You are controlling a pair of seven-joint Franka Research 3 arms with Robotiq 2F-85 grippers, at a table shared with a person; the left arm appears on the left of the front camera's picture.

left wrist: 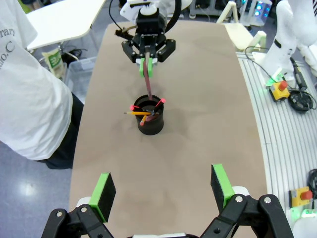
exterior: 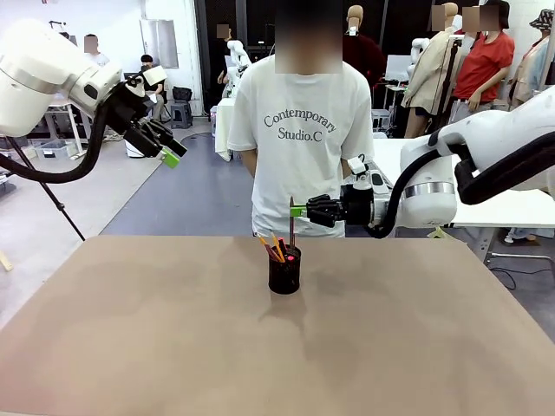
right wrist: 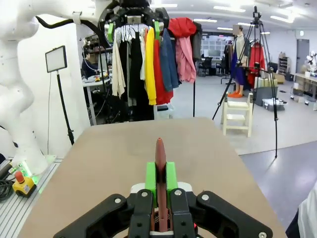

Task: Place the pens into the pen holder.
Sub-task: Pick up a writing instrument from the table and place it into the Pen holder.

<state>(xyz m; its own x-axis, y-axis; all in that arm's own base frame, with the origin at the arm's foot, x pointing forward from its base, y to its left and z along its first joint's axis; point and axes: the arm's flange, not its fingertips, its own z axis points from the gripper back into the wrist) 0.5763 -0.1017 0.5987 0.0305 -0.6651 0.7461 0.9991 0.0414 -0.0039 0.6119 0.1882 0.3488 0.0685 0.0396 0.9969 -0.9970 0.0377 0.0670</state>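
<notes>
Reddish-brown pen (exterior: 291, 221) pinched in shut right tool (exterior: 300, 211) (above pen holder (exterior: 284, 270)); left tool (left wrist: 162, 189) open, empty.

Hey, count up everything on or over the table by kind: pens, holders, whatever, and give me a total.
Thin pens standing in the cup: 5
Dark reddish-brown pen gripped by the right pincer: 1
Small black mesh pen holder: 1
Total: 7
</notes>
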